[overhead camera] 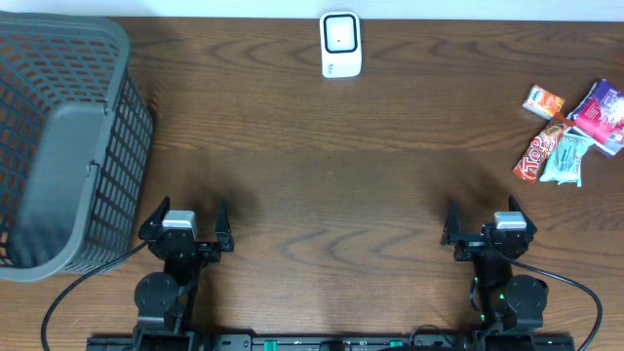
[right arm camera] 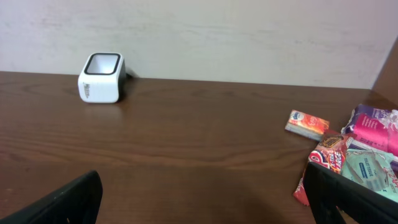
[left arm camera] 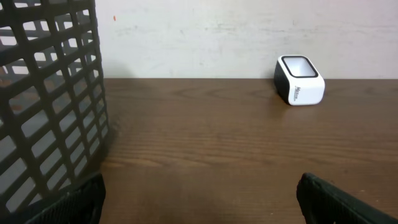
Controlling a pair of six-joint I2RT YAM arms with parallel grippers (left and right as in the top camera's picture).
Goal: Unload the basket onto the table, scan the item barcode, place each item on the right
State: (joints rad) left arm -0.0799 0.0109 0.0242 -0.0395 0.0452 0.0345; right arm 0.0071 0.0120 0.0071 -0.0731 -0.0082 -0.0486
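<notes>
A white barcode scanner [overhead camera: 340, 44] with a dark-rimmed pale window stands at the table's far edge, also seen in the left wrist view as the scanner [left arm camera: 300, 88] and in the right wrist view as the scanner [right arm camera: 101, 77]. Snack packets lie at the far right: a small orange packet [overhead camera: 544, 101], a red packet [overhead camera: 539, 151], a pale green packet [overhead camera: 567, 159] and a pink-purple packet [overhead camera: 601, 114]. My left gripper [overhead camera: 184, 223] and right gripper [overhead camera: 485, 224] sit near the front edge, both open and holding nothing.
A large grey mesh basket [overhead camera: 58, 146] stands at the left, close beside the left gripper; its wall fills the left of the left wrist view as the basket [left arm camera: 50, 99]. A pale wall runs behind the table.
</notes>
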